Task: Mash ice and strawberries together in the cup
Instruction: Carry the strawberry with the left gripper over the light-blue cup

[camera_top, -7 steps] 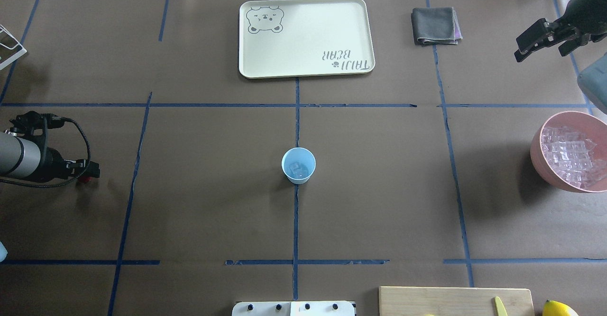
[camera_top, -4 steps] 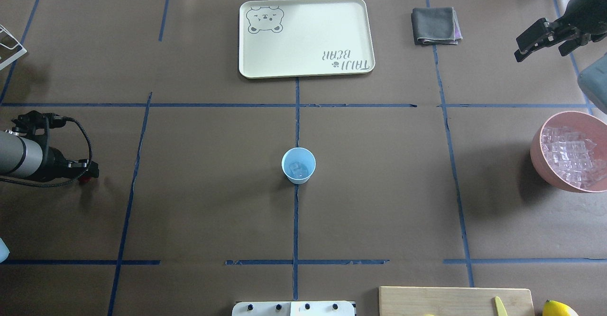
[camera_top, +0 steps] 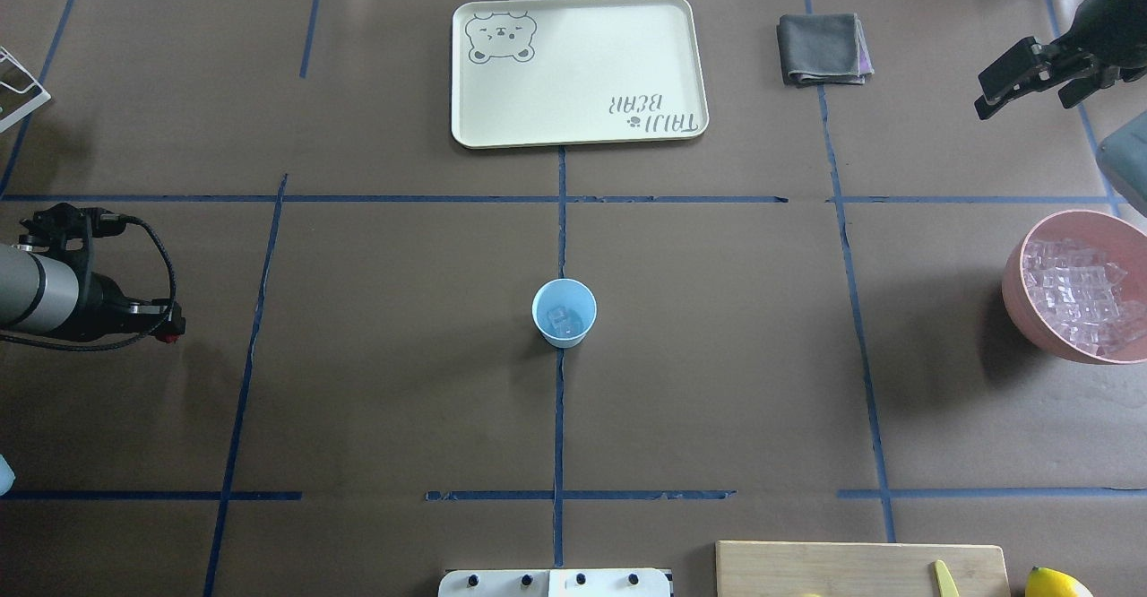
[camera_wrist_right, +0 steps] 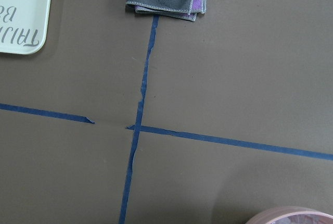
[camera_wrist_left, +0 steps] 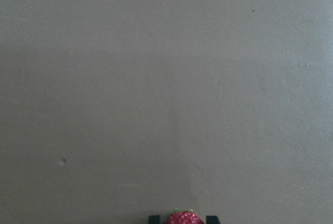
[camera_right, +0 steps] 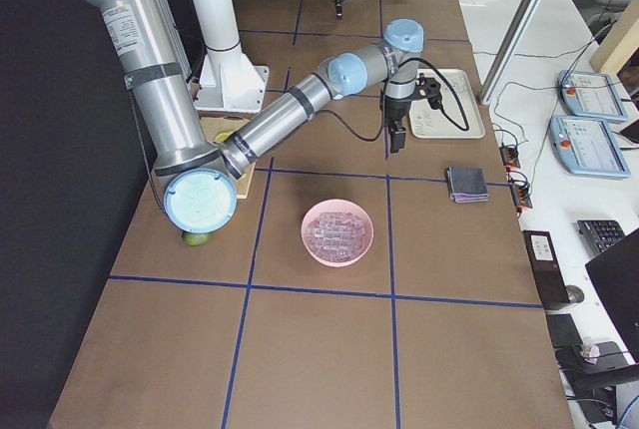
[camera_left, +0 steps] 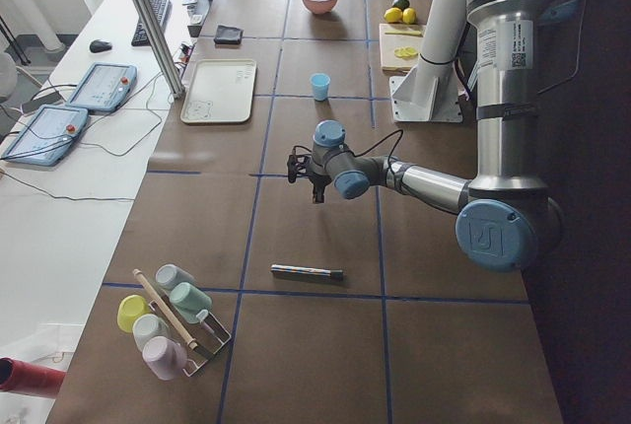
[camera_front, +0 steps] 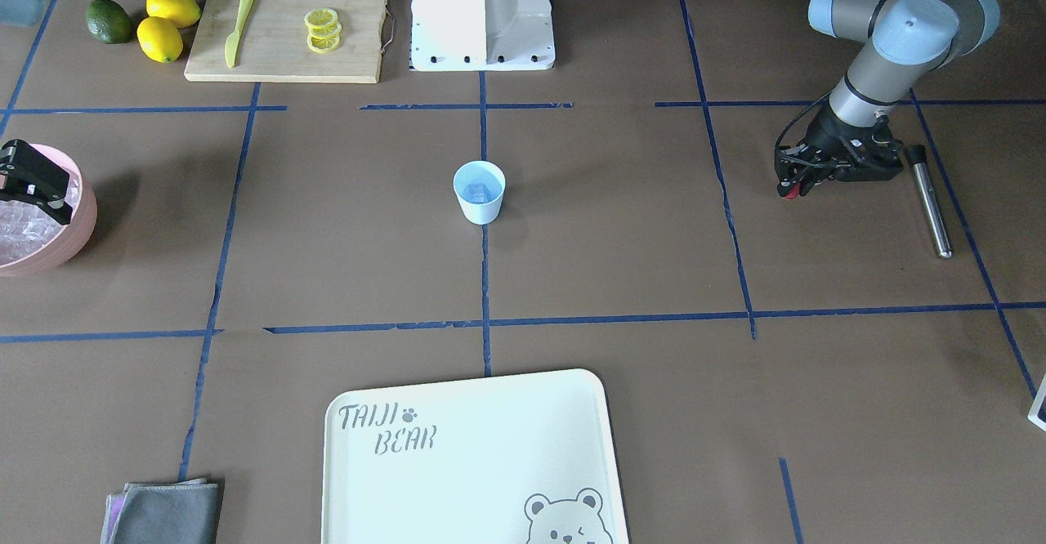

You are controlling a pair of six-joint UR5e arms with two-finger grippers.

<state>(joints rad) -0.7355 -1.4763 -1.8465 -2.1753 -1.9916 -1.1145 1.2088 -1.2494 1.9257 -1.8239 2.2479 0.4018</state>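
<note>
The pale blue cup [camera_top: 564,312] stands upright at the table's centre, with a few clear cubes of ice [camera_top: 560,317] inside it. More ice [camera_top: 1075,297] fills the pink bowl [camera_top: 1017,301] at the right edge. My left gripper [camera_top: 168,332] hovers over bare table far left of the cup, shut on a small red strawberry [camera_wrist_left: 183,218]. The berry shows as a red dot at the fingertips in the front-facing view [camera_front: 786,194]. My right gripper [camera_top: 1021,102] hangs open and empty at the far right, beyond the bowl.
A cream tray [camera_top: 578,68] and a folded grey cloth [camera_top: 823,48] lie at the far side. A cutting board [camera_front: 286,29] with lemon slices and a knife, lemons [camera_front: 167,21] and an avocado sit by the robot base. A metal rod [camera_front: 930,201] lies near the left arm.
The left arm barely moved, and its gripper closed on the strawberry. The right gripper has not moved. The cup has not moved.
</note>
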